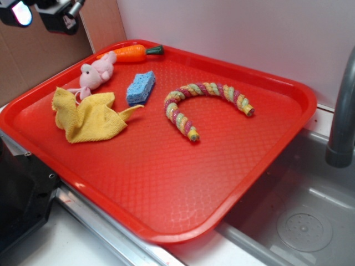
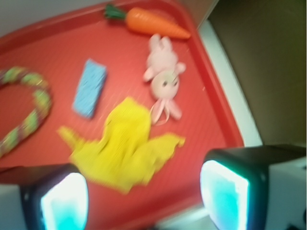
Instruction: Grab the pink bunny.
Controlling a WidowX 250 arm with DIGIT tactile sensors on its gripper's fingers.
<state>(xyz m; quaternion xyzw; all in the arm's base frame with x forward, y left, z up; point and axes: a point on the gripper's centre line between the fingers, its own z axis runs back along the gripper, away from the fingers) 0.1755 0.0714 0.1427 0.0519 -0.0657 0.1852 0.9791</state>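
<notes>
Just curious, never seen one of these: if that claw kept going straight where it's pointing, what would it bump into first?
Probably the crumpled yellow terry cloth, which lies between the open gripper fingers; depth is unclear.

Pink bunny (image 1: 95,73) hemmed in: toy carrot (image 1: 128,52) touching at far side, yellow cloth (image 1: 89,114) overlapping near side, tray rim (image 1: 39,83) close on outer side. Blue sponge (image 1: 140,87) near, gap between. Space above bunny open. Rope toy (image 1: 202,100) well apart.

Pink bunny (image 2: 163,79) between carrot (image 2: 151,22) and yellow cloth (image 2: 124,148)
</notes>
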